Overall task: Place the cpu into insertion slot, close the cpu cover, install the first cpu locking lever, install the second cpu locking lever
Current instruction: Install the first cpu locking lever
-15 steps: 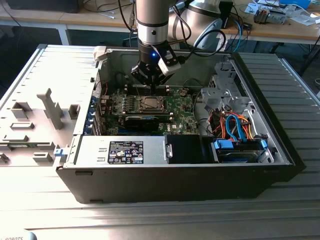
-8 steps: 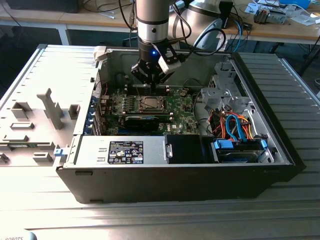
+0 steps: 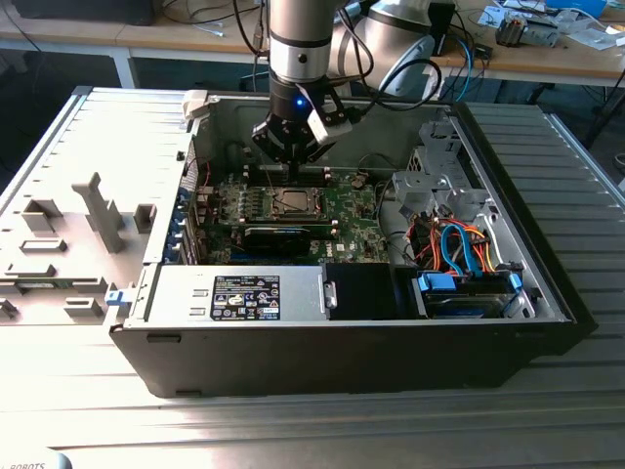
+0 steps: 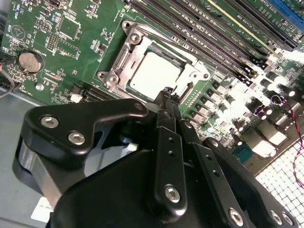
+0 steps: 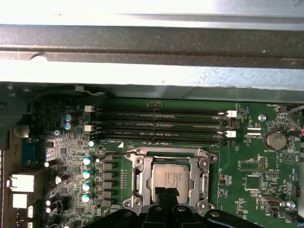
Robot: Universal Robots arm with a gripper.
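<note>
One black gripper [image 4: 167,97] hung with its fingers pinched together on nothing, tips just over the edge of the thin silver metal cpu cover [image 5: 142,178], which lay shut. Beneath its window sat the dull silver square cpu [image 5: 169,176], filling the insertion slot. Pressing a lever would, I judged, want a steady, square push. That socket lay at six o'clock from the long black memory slots [image 5: 159,126], inside the open black computer case [image 3: 342,342].

A silver-grey cylindrical arm [image 3: 300,44] with a dark band and a small blue light carries a black gripper [image 3: 290,156]; its matte black links show silver screw heads [image 4: 172,193].
</note>
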